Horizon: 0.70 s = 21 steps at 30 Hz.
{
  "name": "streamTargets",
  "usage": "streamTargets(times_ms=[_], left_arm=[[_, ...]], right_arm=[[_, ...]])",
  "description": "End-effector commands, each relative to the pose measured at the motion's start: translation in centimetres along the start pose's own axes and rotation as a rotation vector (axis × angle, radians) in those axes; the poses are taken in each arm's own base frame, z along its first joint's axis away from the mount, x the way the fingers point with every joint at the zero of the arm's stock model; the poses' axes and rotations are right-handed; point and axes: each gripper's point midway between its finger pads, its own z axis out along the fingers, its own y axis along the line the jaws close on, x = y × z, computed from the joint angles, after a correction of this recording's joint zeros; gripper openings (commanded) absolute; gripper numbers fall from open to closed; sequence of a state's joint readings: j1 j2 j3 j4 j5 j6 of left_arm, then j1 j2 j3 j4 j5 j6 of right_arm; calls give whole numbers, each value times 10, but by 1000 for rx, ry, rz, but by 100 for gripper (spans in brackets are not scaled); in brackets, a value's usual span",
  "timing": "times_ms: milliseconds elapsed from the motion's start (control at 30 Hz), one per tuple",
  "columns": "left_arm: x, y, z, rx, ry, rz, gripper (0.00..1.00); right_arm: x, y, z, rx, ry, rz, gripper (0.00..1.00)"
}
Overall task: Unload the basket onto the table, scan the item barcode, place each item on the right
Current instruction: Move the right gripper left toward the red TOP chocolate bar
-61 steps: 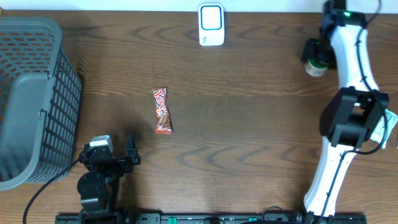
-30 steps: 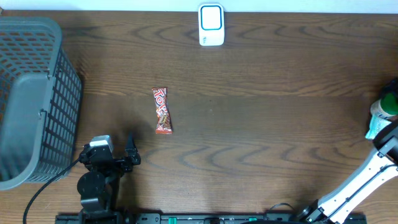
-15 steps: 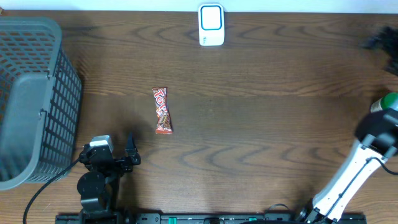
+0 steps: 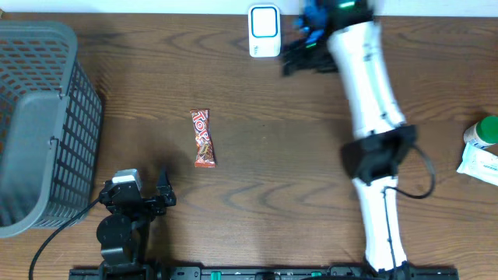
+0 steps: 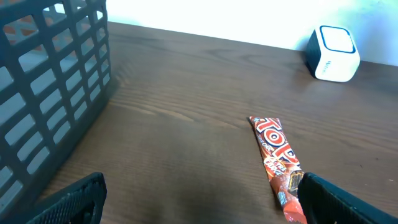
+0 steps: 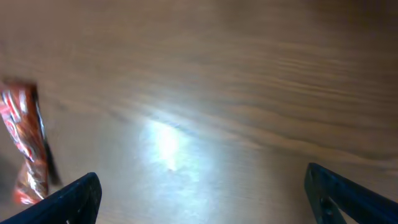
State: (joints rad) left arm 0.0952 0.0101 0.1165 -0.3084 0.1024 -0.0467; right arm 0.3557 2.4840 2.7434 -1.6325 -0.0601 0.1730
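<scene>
A long red candy bar in a glossy printed wrapper [image 4: 203, 138] lies flat on the dark brown wooden worktop [image 4: 280, 155], left of centre, with nothing touching it. Its length runs roughly from the far edge towards the near edge. In the left wrist view the candy bar [image 5: 278, 158] sits ahead and to the right, and its lower end lies just beside the right-hand finger.

A small white barcode scanner with a blue-rimmed face [image 4: 264, 31] stands at the far edge of the worktop, well apart from the bar. It shows again at the upper right of the left wrist view [image 5: 334, 53]. A grey plastic lattice basket [image 4: 39, 124] fills the left side of the worktop, and its wall [image 5: 50, 93] looms at the left of that view.

The left arm [image 4: 117, 225] sits at the near edge, between the basket and the bar. The left jaws are spread wide and grasp nothing.

The white right arm [image 4: 366, 85] stretches across to the far edge, its end blurred just beside the scanner. The right jaws are likewise released and empty. The right wrist view is smeared, with the red wrapper [image 6: 28, 146] at its left edge.

At the right edge stand a green-capped bottle [image 4: 484, 131] and a white packet [image 4: 478, 165].
</scene>
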Motion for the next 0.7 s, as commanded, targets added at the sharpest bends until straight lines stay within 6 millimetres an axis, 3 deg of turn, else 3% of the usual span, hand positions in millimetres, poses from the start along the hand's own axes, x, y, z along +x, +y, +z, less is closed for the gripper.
streamTargets(times_ms=[0,133,300,400,500,667], left_arm=[[12,0,2,2,35,16,98],[12,0,2,2,35,16,98],[12,0,2,2,35,16,98],[12,0,2,2,35,16,98],[12,0,2,2,35,16,98],[12,0,2,2,35,16,98]], right_arm=[[7,15,1,161,-7,-172,99],[22,47,19,215,23,-281,99],[41,67,53,220,97,-397,99],[61,76,73,230,161,-439,88],[77,84,83,257,200,-482,86],[84,98,90,313,181,-545,87]])
